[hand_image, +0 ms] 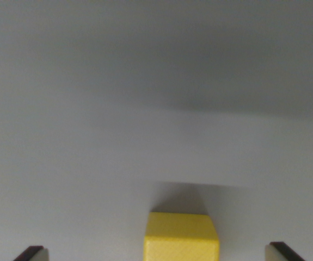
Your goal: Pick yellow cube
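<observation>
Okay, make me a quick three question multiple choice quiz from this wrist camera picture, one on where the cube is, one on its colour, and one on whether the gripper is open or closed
1. Where does the small yellow plastic cube sit in the wrist view?
A. top left corner
B. bottom edge, between the two fingertips
C. far right, outside the fingertips

2. What colour is the cube?
A. red
B. blue
C. yellow

3. How does the gripper stand?
A. open, apart from the cube
B. shut on the cube
C. out of view

Answers: 1 B, the cube lies low in the picture with one dark fingertip on each side. 2 C, its top and front faces are plainly yellow. 3 A, bare pale grey surface shows between each fingertip and the cube.
</observation>
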